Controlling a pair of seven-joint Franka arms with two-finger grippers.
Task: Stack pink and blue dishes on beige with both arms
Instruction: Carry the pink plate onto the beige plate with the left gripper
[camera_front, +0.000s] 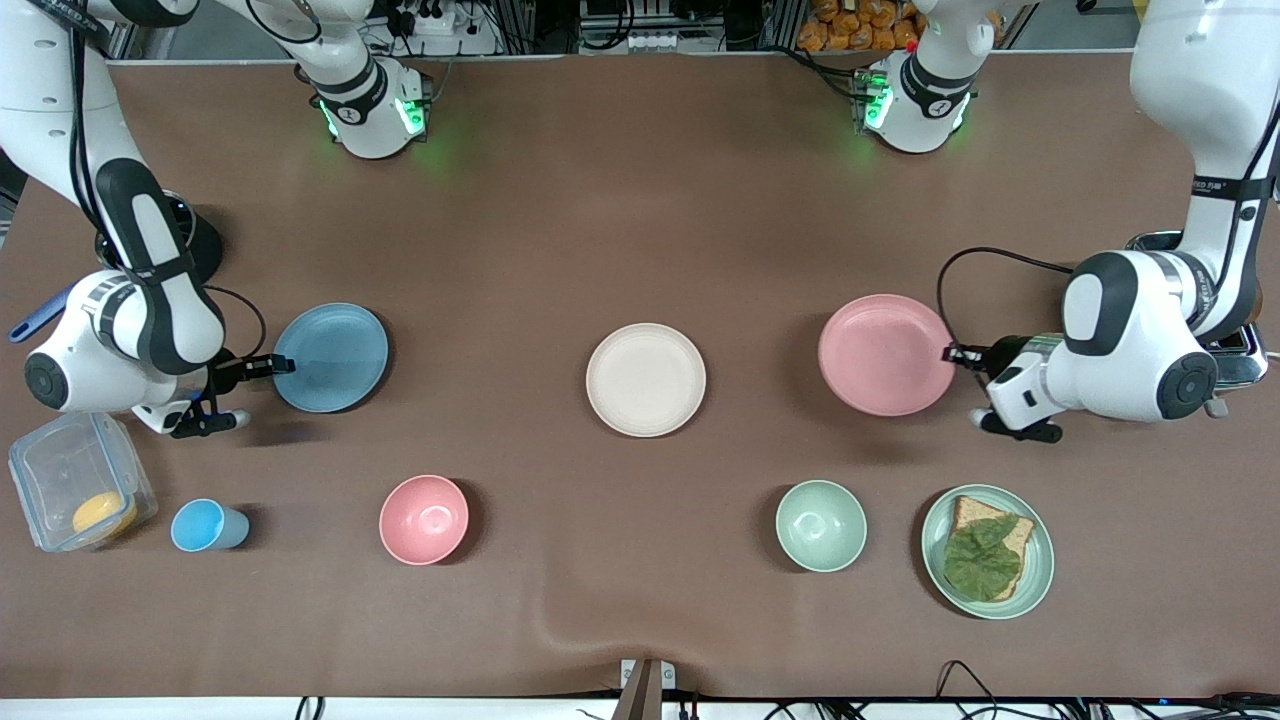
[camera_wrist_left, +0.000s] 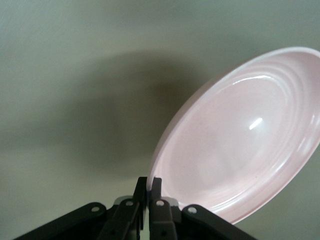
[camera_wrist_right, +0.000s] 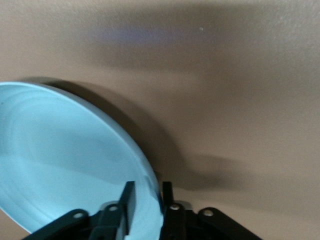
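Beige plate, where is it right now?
In the front view the beige plate sits bare at mid-table, between the blue plate and pink plate, the latter pinched at its rim by an end effector.

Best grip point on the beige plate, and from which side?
Pinch the low rim of the beige plate, one jaw inside and one outside, as the left gripper holds the pink plate and the right gripper is about to hold the blue plate. It lies flat; either arm's end looks workable.
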